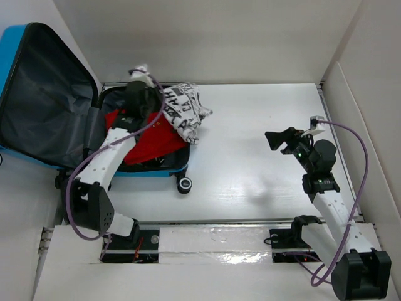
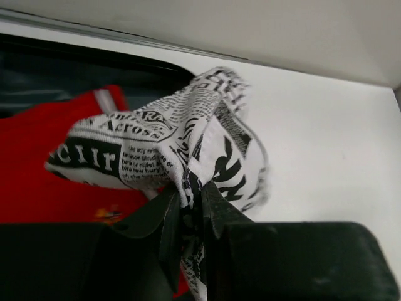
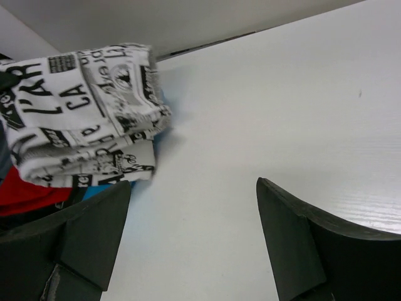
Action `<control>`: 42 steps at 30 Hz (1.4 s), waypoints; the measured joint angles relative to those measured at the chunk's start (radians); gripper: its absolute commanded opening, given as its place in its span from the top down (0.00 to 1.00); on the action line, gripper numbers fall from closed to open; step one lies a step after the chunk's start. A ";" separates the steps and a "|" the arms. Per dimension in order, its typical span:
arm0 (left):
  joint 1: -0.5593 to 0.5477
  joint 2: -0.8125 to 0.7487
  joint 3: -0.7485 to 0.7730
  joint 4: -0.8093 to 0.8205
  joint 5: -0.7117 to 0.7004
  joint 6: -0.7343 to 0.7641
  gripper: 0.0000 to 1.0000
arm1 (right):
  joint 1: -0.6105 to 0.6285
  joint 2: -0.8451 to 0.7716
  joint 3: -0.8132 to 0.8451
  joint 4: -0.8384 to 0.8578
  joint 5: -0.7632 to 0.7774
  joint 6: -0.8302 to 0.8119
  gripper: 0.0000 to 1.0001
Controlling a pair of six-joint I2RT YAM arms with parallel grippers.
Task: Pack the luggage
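The blue luggage [image 1: 25, 160] lies open at the far left, its grey-lined lid [image 1: 44, 106] tilted back. A red garment [image 1: 153, 141] lies in its base. A newspaper-print cloth [image 1: 183, 111] hangs over the case's right rim, held up in the air, partly above the table. My left gripper [image 2: 192, 200] is shut on a fold of this cloth [image 2: 156, 147], above the case's right side [image 1: 145, 103]. My right gripper [image 1: 280, 140] is open and empty over the table at the right, pointing left. In the right wrist view its gripper [image 3: 194, 194] faces the cloth [image 3: 88, 119].
White walls enclose the table [image 1: 263, 125] at the back and both sides. The case's wheel [image 1: 184, 184] sticks out towards the near side. A purple cable [image 1: 357, 157] loops beside the right arm.
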 measured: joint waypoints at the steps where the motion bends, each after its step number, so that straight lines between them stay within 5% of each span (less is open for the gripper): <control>1: 0.065 -0.025 -0.009 -0.019 0.014 0.003 1.00 | -0.003 -0.003 0.000 0.000 0.000 0.000 0.13; 9: 0.509 -0.175 -0.250 -0.005 0.081 -0.015 1.00 | -0.013 0.010 0.000 0.008 -0.014 0.001 0.14; 17: 0.624 -0.160 -0.342 0.003 0.105 -0.048 1.00 | -0.016 0.020 0.000 0.008 -0.047 0.001 0.14; 20: 0.655 -0.159 -0.342 -0.006 0.079 -0.079 0.71 | -0.016 0.023 0.000 0.009 -0.064 0.001 0.14; 21: 0.662 -0.162 -0.344 -0.010 0.059 -0.087 0.51 | -0.016 0.027 0.000 0.010 -0.072 0.001 0.19; 22: 0.668 -0.170 -0.351 -0.011 0.039 -0.092 0.44 | -0.016 0.033 0.000 0.013 -0.080 0.002 0.26; 23: 0.675 -0.183 -0.358 -0.014 0.021 -0.101 0.39 | -0.016 0.040 0.000 0.016 -0.085 0.000 0.63; 24: 0.680 -0.202 -0.364 -0.018 0.005 -0.111 0.38 | -0.016 0.048 0.000 0.018 -0.092 -0.001 0.81; 26: 0.688 -0.254 -0.365 -0.035 -0.006 -0.129 0.39 | -0.016 0.068 0.000 0.026 -0.105 0.011 1.00; 29: 0.684 -0.377 -0.362 -0.054 -0.029 -0.159 0.45 | -0.016 0.089 0.000 0.027 -0.117 0.016 1.00; 33: 0.662 -0.558 -0.333 -0.108 -0.104 -0.188 0.68 | -0.016 0.103 0.000 0.033 -0.141 0.016 0.99; 39: 0.610 -0.769 -0.285 -0.294 -0.384 -0.296 1.00 | -0.003 0.109 0.000 0.040 -0.166 0.017 0.80; 42: 0.568 -0.855 -0.285 -0.398 -0.537 -0.327 1.00 | 0.006 0.112 0.003 0.040 -0.179 0.018 0.64</control>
